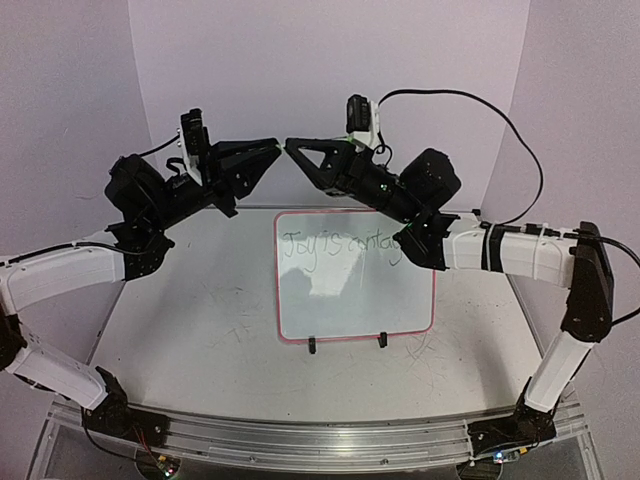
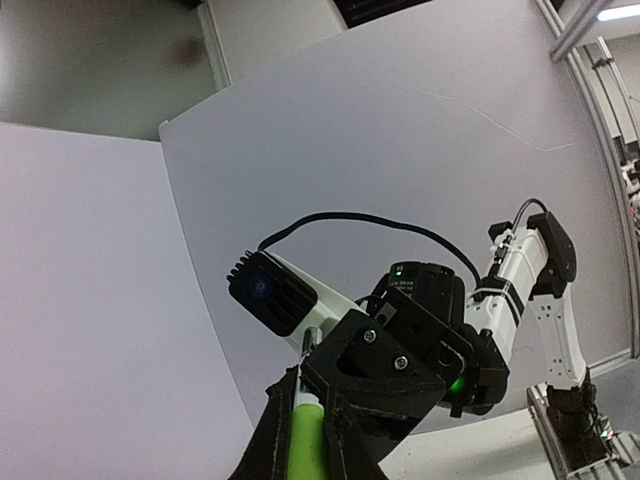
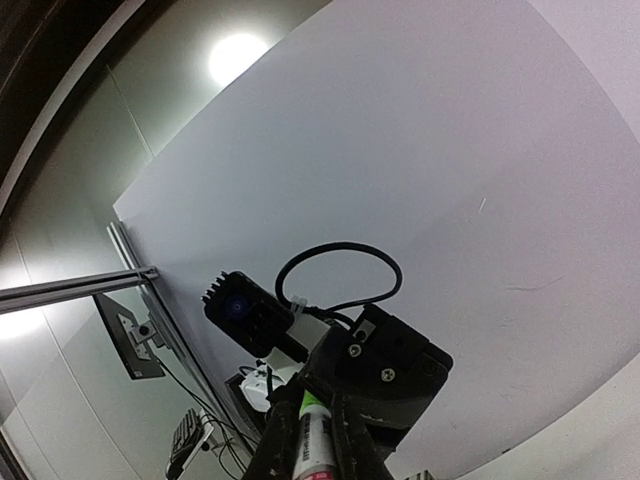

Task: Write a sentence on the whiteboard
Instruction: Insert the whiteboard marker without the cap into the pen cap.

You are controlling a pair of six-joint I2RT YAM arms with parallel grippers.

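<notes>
Left hand [image 1: 268,150] and right hand [image 1: 298,150], tip to tip, both clamped one level marker [image 2: 305,440]; the whiteboard [image 1: 350,300] lay below them.

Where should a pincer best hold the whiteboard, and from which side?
Probably the whiteboard by its left rim, from the left: that rim is thin and uncovered, while the right arm hangs over the upper right corner and the stand feet sit at the near edge.

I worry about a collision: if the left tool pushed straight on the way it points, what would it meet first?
The right tool, facing the left tool tip to tip. Both look shut on one green marker between them, so there is hardly any free way.
</notes>
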